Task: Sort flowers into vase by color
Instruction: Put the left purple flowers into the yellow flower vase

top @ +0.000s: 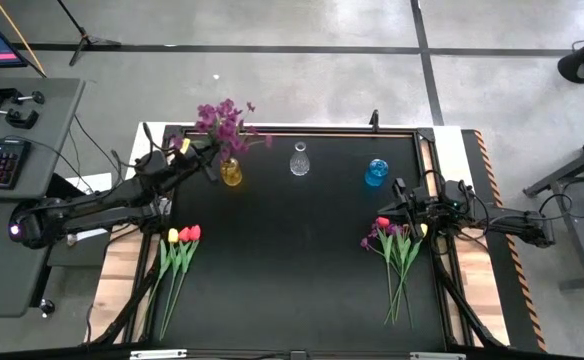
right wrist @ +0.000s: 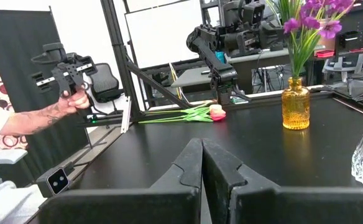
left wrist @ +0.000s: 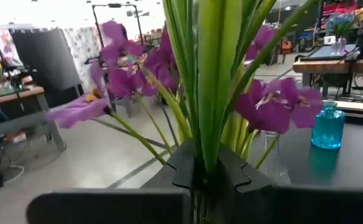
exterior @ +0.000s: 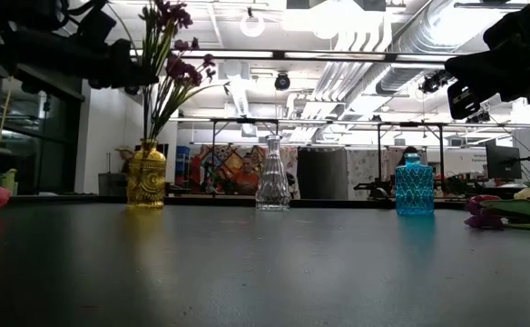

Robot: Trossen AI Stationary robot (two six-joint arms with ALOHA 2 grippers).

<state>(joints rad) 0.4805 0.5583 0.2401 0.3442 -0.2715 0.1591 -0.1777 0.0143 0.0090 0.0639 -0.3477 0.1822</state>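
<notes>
A: Left gripper (left wrist: 207, 180): status?
B: Clamped on the green stems of the purple flowers (top: 227, 122), held above the yellow vase (top: 231, 173) at the table's back left; stems reach down into it.

A: Right gripper (right wrist: 202, 163)?
B: Fingers pressed together, holding nothing, above the right-side pile of flowers (top: 400, 245).

A: Other stock?
B: Clear vase (top: 299, 160) back centre, blue vase (top: 375, 172) back right. Yellow and red tulips (top: 180, 250) lie on the black table (top: 292, 270) at front left.
</notes>
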